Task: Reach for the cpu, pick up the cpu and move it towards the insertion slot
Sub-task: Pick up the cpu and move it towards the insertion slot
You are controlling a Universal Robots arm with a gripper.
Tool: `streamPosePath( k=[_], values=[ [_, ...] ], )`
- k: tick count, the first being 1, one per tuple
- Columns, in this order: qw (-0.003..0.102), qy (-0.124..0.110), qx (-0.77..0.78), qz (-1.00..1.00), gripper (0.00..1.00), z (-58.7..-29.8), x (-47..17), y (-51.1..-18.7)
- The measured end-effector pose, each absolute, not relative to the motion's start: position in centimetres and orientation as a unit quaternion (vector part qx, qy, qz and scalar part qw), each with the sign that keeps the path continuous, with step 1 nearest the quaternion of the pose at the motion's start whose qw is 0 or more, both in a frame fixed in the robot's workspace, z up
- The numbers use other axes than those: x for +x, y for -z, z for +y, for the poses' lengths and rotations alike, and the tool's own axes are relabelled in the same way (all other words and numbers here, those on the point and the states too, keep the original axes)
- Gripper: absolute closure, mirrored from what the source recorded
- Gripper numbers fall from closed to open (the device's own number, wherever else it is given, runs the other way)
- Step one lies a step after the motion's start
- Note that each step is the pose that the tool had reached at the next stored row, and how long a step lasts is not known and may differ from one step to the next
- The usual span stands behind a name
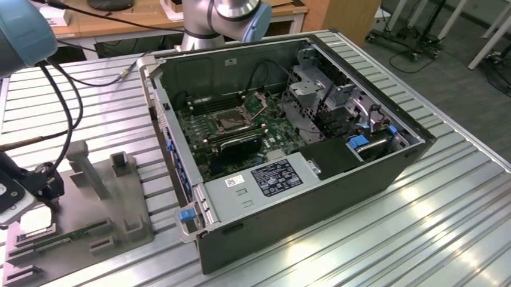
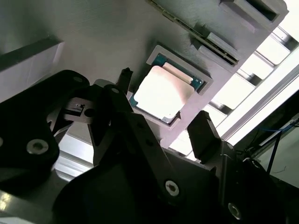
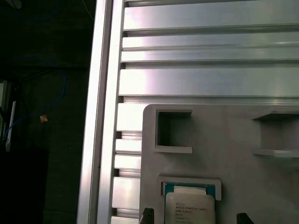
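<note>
Straddling flat, lid-up cpu (image 2: 161, 93): wide-spread gripper (image 2: 163, 95).

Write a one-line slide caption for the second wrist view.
Open gripper straddles the cpu, which sits in its square pocket of the grey fixture plate.

Tabletop (image 1: 415, 239): ribbed aluminium slats.
On it: open computer case (image 1: 335, 179); grey fixture plate (image 1: 119, 191), exterior view's left.

Silver arm (image 1: 200, 33), blue joint caps (image 1: 24, 30), blk screwed fingers (image 2: 204, 137)
</note>
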State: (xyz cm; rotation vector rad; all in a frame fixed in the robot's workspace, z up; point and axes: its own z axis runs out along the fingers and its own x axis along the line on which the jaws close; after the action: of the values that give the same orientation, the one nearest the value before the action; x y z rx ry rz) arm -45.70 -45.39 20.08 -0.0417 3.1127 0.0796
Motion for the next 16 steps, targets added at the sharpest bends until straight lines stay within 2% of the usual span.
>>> streamPosePath(
  k=[16],
  values=[
    [0.014, -0.026, -0.013, 0.999, 0.25, -45.4, -46.0, -17.7]
  ],
)
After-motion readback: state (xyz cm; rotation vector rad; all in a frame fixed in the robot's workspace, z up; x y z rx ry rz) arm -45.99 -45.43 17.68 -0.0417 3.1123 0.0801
